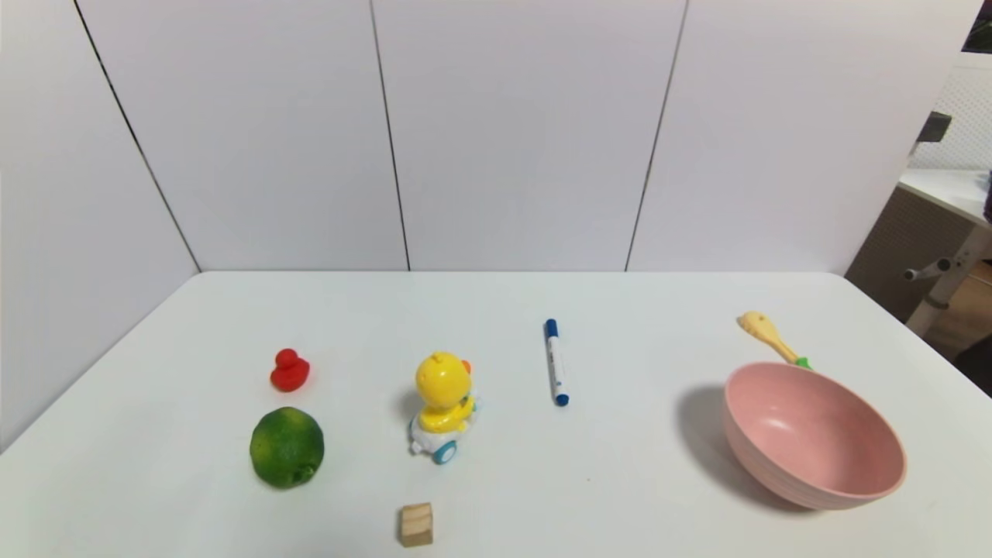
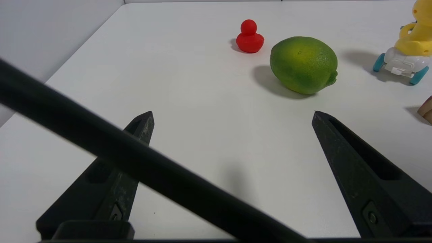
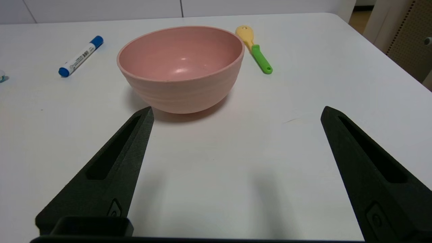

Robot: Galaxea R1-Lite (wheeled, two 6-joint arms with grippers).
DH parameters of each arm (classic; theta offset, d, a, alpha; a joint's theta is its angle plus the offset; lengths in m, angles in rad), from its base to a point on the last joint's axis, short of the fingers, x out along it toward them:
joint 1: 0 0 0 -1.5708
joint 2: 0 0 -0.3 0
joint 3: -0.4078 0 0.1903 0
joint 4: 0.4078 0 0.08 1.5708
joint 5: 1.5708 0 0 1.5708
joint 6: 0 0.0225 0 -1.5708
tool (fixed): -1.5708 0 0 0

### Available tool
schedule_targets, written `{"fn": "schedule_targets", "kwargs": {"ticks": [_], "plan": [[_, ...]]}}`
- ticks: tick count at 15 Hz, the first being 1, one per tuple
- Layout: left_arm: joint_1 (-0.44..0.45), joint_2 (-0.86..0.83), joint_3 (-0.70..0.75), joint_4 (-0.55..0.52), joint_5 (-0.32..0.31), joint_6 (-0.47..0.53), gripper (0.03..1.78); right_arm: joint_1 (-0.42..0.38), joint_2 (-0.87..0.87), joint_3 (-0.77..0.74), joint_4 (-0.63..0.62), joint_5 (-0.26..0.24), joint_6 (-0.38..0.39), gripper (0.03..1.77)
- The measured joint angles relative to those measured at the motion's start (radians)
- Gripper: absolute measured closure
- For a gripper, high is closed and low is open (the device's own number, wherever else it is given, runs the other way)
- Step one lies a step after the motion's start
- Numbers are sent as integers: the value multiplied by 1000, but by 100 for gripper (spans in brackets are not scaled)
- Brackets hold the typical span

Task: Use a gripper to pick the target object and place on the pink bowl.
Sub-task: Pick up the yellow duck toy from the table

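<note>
Reach is decided by the side on which the yellow chick toy on its white car (image 1: 443,407) stands: it is placed left of centre on the white table (image 1: 620,480), upright, just right of the green lime (image 1: 287,447), well apart from the pink bowl (image 1: 814,434) at the near right. The left gripper (image 2: 233,114) is seen spread wide and empty, with lime and red duck (image 2: 249,36) ahead and the toy off to its right (so it is judged the nearer arm). The right gripper (image 3: 236,113) is likewise held open on nothing, facing the bowl.

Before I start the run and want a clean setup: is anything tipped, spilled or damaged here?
Nothing stands out. The chick toy stands upright on its wheels, the pink bowl sits upright and empty, and both the left gripper and right gripper hang open above bare table.
</note>
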Motion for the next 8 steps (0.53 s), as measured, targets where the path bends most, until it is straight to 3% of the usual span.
{"fn": "schedule_targets", "kwargs": {"ticks": [8], "plan": [[0, 0, 0, 0, 0, 0, 12, 0, 0, -1, 24, -1, 0, 9]]}}
